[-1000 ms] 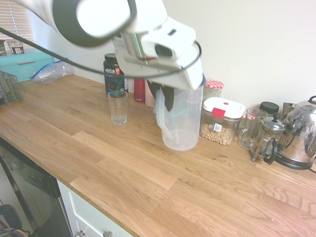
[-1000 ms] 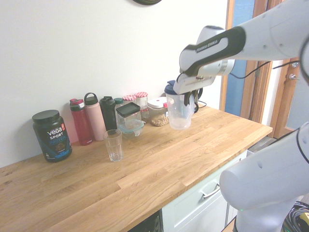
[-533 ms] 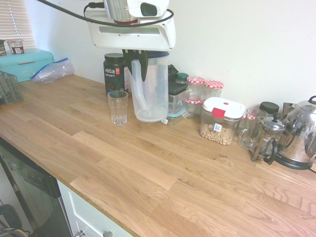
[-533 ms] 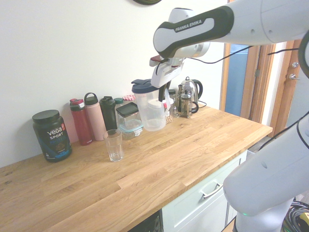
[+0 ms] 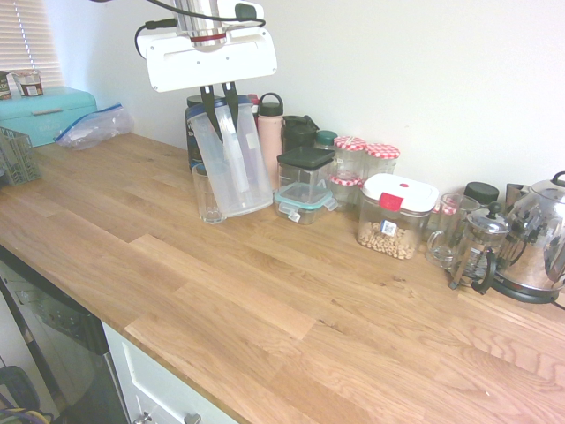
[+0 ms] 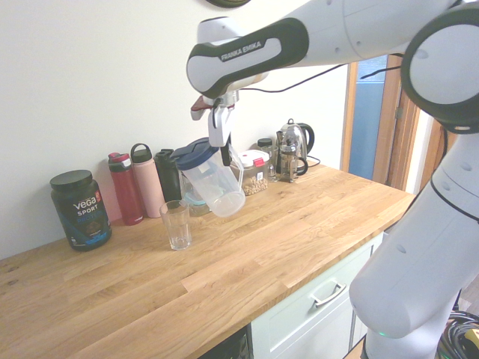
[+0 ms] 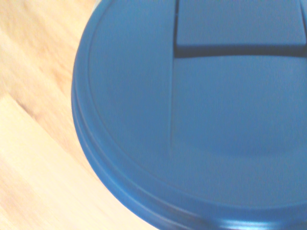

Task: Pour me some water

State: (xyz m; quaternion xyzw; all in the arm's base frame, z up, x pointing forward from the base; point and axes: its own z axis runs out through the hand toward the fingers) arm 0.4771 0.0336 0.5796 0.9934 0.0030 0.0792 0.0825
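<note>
Above the wooden counter (image 5: 265, 291), near the back wall, the gripper (image 5: 219, 95) hangs w/ its jaws closed on the handle of a clear plastic pitcher (image 5: 231, 163) — held clear of the wood, tilted, its blue lid (image 6: 196, 152) leaning toward the drinking glass (image 6: 176, 224). From the second exterior view the spout side sits just above and beside the glass rim; no water is visible leaving it. The wrist view shows mostly the lid (image 7: 201, 110) close up, blurred. Handling, as a judgement: the pitcher looks thin-walled and light, slightly flexible, so weight depends on the water inside, and how much it holds can't be told from these views. Grip at the handle seems right — it keeps the fingers off the slick curved wall and lets the wrist roll to tip. The glass is stiff, fragile, light enough to be knocked over by a bump from the pitcher's lip. Bottles (image 5: 269, 132) and jars (image 5: 350, 155) stand close behind, along w/ a dark tub (image 6: 81, 209), so there's little room for a swing.
</note>
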